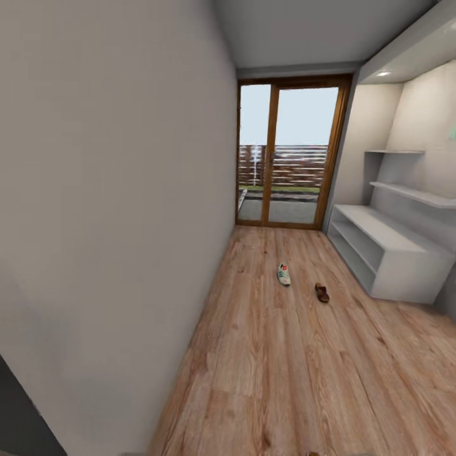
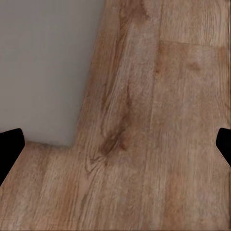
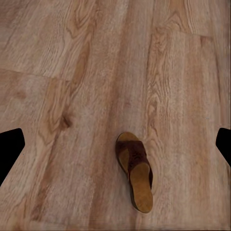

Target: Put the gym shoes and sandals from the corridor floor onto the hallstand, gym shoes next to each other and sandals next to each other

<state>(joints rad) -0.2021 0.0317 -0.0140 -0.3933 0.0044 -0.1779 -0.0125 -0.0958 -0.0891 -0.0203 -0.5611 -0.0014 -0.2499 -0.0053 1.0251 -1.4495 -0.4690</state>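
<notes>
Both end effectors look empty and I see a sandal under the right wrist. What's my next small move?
Probably lower the open right end effector onto the dark brown leather sandal lying flat on the wood-plank floor beneath it; it's the closest shoe, and the pale grey hallstand is bare.

Shoes on corridor floor (image 1: 285, 380), off the hallstand (image 1: 386, 253).
One cream-white gym shoe (image 1: 284, 274) and one dark brown sandal (image 1: 322, 292) lying near each other, apart, out from hallstand's front; another tan-footbed sandal (image 3: 135, 171) flat on planks.
</notes>
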